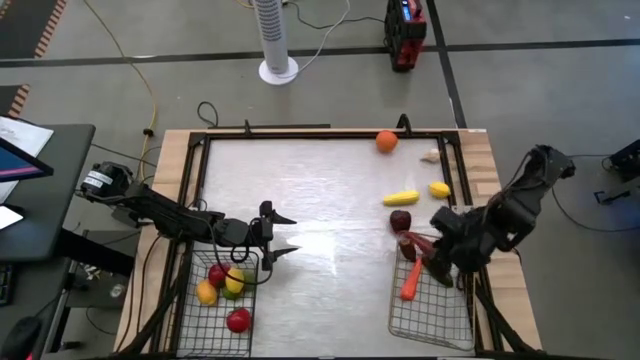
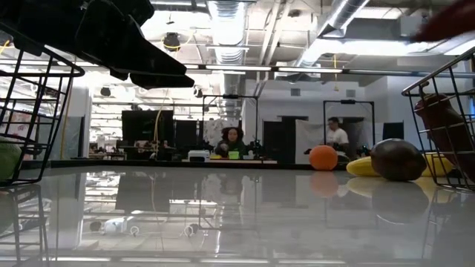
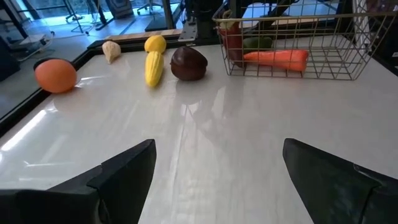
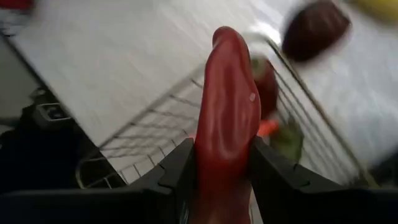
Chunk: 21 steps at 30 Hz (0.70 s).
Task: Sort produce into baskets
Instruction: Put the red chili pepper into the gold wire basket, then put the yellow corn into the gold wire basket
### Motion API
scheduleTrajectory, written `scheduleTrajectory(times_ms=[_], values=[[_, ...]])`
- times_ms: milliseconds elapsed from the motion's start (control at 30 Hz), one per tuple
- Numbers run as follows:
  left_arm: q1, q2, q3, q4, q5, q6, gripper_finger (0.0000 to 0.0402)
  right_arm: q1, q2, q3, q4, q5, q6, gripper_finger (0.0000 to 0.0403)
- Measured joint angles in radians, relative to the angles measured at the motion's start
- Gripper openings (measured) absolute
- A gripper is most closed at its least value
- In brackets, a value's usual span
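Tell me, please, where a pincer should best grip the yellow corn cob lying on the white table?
Probably from above, across the middle of the yellow corn cob: it lies flat and long, with its sides free. The dark plum and yellow lemon sit close, so fingers should avoid them.

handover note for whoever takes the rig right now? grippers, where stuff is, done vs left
Right gripper: shut on a long red pepper, held above the right wire basket.
Left gripper: open, empty, over the table just beyond the left wire basket.

Done: left basket holds a yellow lemon, a yellow-green fruit, two red apples. Right basket holds an orange carrot, another red pepper and something green.

Left on the table: round orange, pale garlic bulb, yellow lemon, yellow corn cob, dark plum.

Next, probably: release the pepper into the right basket.
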<state>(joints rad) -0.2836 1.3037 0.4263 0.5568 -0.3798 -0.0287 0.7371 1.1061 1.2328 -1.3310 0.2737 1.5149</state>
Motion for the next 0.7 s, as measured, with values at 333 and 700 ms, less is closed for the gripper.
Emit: scheduleTrajectory(times_ms=[333, 700], values=[[0.003, 0.000, 0.000, 0.003, -0.001, 0.007, 0.0341, 0.101, 0.110, -0.062, -0.035, -0.168, 0.294, 0.0233], [0.003, 0.000, 0.000, 0.001, -0.001, 0.005, 0.0341, 0.036, 0.115, -0.060, 0.008, -0.222, 0.281, 0.0271]])
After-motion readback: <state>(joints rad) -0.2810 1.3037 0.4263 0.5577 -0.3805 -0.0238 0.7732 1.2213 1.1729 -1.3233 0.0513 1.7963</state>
